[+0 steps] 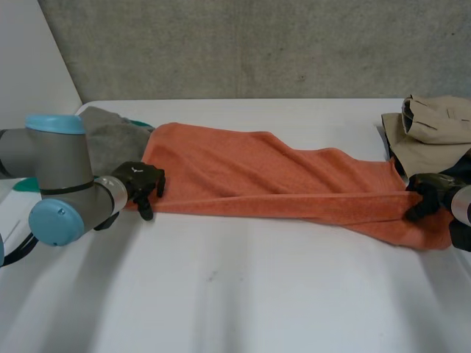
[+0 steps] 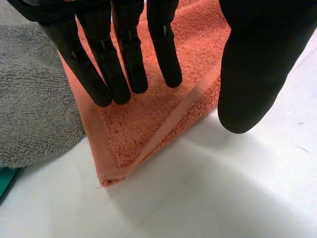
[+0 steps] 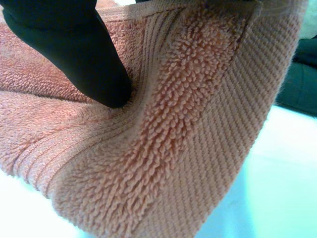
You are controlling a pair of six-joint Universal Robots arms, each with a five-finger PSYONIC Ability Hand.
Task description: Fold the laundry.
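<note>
orange towel [image 1: 280, 180]: stretched left to right across tabletop [image 1: 243, 287], long edge doubled over.
left hand [image 1: 140, 184]: at towel's left-end corner; fingers [image 2: 124, 64] straight over cloth, thumb apart, gripping nothing.
right hand [image 1: 430, 193]: at right end; thumb [image 3: 84, 54] pressed into cloth, pinching raised edge.
grey towel [image 1: 110, 136]: just beside orange left end.
beige clothes [image 1: 434, 129]: behind right hand.

No legible text, label, brand or number anywhere; orange towel [image 1: 257, 173] plain, unmarked.
</note>
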